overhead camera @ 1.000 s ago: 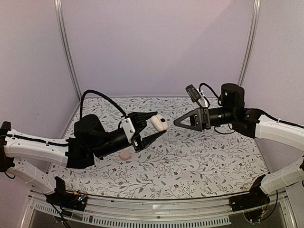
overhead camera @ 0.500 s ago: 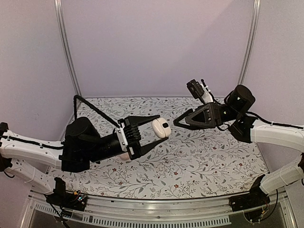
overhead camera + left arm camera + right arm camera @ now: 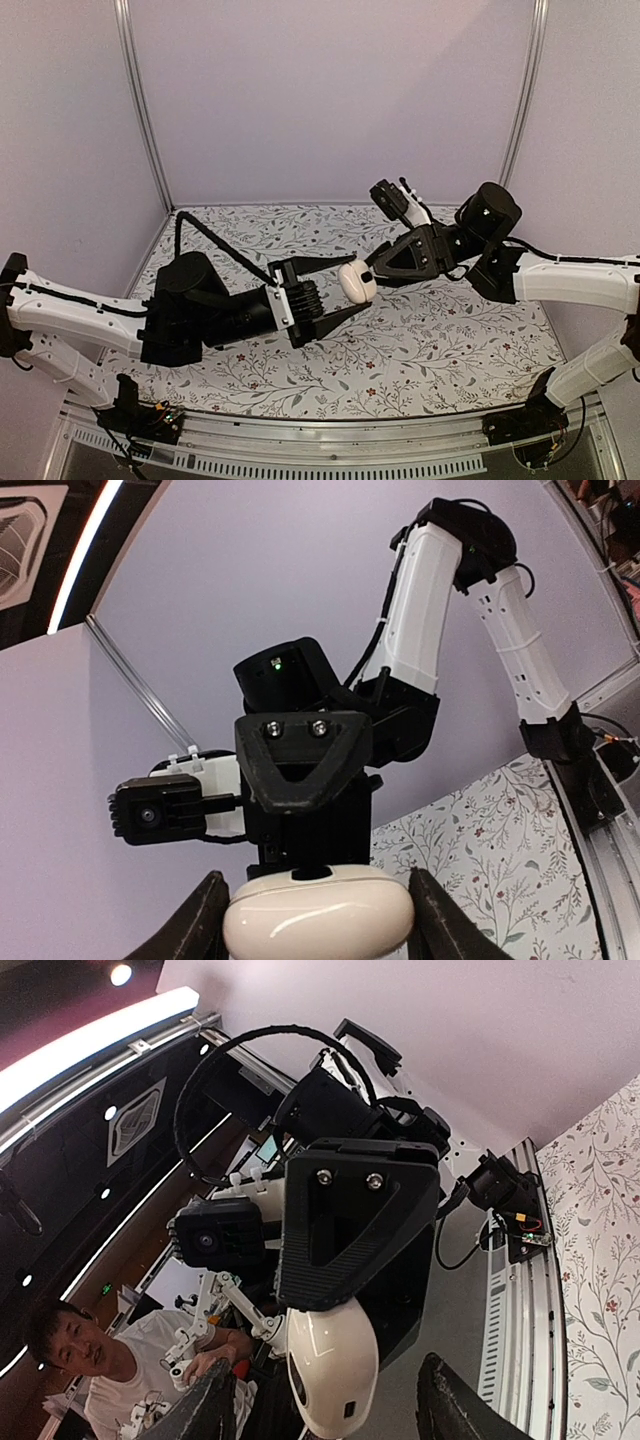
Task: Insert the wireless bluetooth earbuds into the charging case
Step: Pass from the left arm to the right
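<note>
The charging case [image 3: 318, 927] hangs in mid-air, clamped at its two ends between the fingers of the left gripper [image 3: 350, 285], so its long axis runs straight across from one left finger to the other. The right gripper [image 3: 330, 1405] faces it nose to nose. Its fingers [image 3: 208, 1407] stand parted on either side of the case's narrow width, with a gap showing on both sides and no touch that I can make out. From the right gripper the case lies dead ahead, long axis crosswise to the line its jaws would close along. The lid looks shut, and handing the case to the right gripper probably comes next. The patterned table [image 3: 430, 330] is well below and nothing crowds the grippers. No earbuds show in any view.
</note>
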